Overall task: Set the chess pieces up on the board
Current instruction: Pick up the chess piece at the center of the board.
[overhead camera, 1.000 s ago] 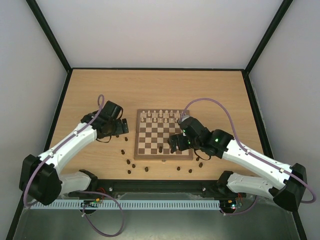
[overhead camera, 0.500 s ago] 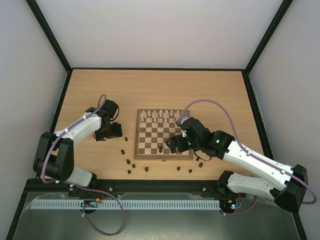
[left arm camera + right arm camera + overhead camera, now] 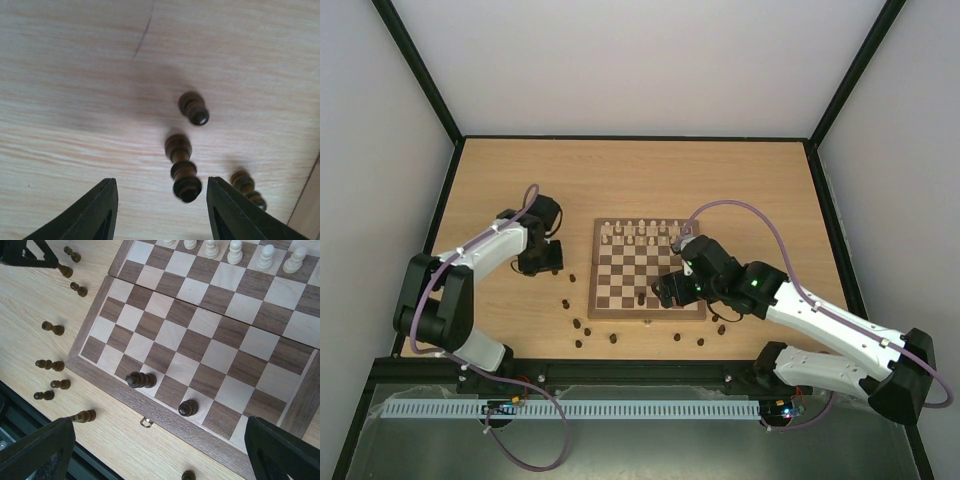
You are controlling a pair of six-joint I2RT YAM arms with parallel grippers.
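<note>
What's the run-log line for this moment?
left gripper: open, straddling dark piece on table | right gripper: open over near edge of board | board: pale pieces far side, two dark pieces near side

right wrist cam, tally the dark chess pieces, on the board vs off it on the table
dark chess pieces on the board: 2
dark chess pieces on the table: 9
total: 11

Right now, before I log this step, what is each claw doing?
Left claw: open, a dark chess piece between its fingers, not gripped.
Right claw: open, empty, over the board.
</note>
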